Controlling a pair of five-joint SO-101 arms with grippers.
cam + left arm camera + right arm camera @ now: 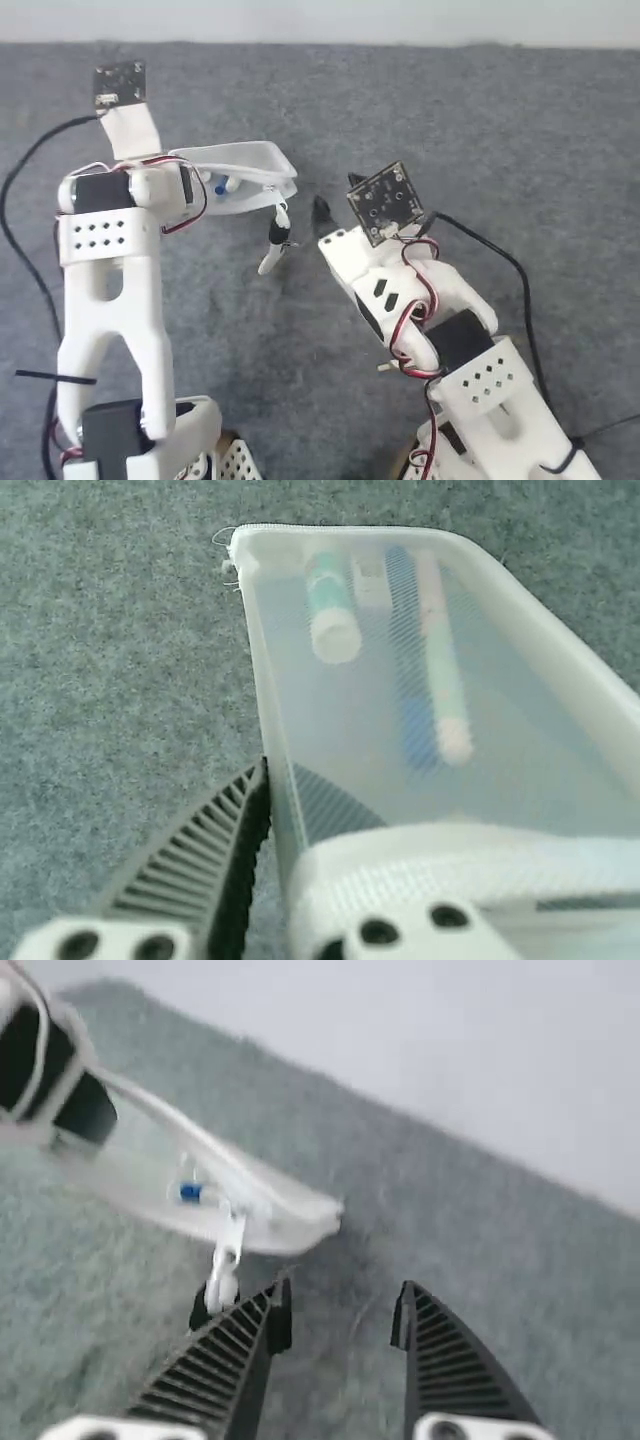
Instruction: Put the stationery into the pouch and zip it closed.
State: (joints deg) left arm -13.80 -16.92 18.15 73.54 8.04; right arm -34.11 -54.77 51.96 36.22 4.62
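My left gripper point(280, 820) is clamped on one end of the translucent white pouch point(330, 740), holding it on edge over the grey carpeted worktop point(500, 120). In the left wrist view the dark ribbed finger point(235, 865) presses one wall of the pouch against the white jaw on the other side.

The stationery lies inside, showing through the wall: a green-and-white tube point(332, 610), a blue pen point(408, 670) and a pale pen point(445, 680) side by side, their far ends towards the pouch's closed end seam.

From the high view, the pouch point(250, 160) runs from the left gripper point(200, 190) towards the middle of the worktop. Its white zip pull point(277, 238) dangles near the free end.

My right gripper point(340, 1310) stands open, its two ribbed fingers well apart and holding nothing. It is well above the worktop just short of the pouch's free end. In the right wrist view the zip pull point(226, 1265) hangs just beside the tip of one finger point(250, 1350), outside the gap between the two. I cannot tell whether it touches that finger. A spot of blue shows through the pouch point(200, 1190) above it. From the pictures I cannot tell whether the zip is fully drawn.
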